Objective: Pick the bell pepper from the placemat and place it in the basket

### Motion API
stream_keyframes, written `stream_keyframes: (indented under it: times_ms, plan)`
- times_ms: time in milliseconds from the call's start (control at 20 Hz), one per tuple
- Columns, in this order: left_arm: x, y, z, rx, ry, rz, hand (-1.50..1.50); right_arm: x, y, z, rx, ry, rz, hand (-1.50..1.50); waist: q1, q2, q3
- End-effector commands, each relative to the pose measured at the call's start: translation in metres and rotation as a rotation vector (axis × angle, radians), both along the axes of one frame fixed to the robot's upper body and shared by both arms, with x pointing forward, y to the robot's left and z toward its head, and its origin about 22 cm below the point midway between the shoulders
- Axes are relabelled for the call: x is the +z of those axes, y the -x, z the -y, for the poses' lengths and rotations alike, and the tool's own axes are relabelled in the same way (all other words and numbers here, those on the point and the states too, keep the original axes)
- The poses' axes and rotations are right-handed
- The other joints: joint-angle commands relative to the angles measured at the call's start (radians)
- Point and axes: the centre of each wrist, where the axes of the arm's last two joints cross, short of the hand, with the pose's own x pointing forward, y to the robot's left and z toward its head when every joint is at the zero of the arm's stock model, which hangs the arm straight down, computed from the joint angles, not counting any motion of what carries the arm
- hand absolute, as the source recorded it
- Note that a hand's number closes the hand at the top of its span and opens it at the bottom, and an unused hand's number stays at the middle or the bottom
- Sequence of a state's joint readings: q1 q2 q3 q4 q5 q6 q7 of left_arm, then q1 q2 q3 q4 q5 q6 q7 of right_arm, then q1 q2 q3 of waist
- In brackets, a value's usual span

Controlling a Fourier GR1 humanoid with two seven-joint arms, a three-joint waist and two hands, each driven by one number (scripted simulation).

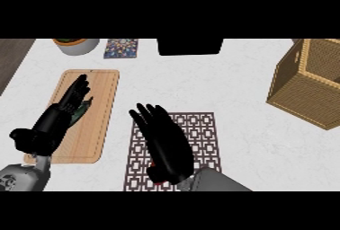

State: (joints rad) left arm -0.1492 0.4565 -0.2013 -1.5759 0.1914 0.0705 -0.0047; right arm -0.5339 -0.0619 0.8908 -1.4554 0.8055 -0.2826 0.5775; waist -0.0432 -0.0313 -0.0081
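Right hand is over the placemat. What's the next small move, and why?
Probably the right hand should draw its straight fingers back towards the bell pepper: only red slivers show under its palm on the placemat, and the basket stands off to the right.

On the pale worktop a patterned placemat lies at the middle. The right hand is spread over it with fingers straight, and only slivers of the red pepper show at the palm's edge. The wicker basket stands well apart at the right. The left hand lies open over a wooden board, with something green under its fingers. A pot, a tile and a black box line the far edge.
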Motion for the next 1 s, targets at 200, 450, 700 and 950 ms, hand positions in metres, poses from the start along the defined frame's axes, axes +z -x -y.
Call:
stream_keyframes:
  times_ms: [200,450,700,950]
  plan:
    - [-0.001,-0.001,0.003,-0.009,0.010,0.004,0.00,0.057,0.038,-0.024,-0.015,0.393,-0.228,-1.50,0.004,0.007,0.004]
    - [-0.001,0.000,-0.011,-0.030,0.012,0.016,0.00,0.117,0.053,-0.006,-0.045,0.410,-0.295,-1.50,0.029,0.019,0.006]
    - [-0.005,0.006,0.004,-0.022,0.005,0.031,0.00,0.132,0.063,0.011,-0.079,0.372,-0.328,-1.50,0.033,0.023,0.007]
    - [0.008,-0.007,0.009,-0.026,0.000,0.039,0.00,0.135,0.062,0.022,-0.083,0.377,-0.295,-1.50,0.032,0.026,0.007]
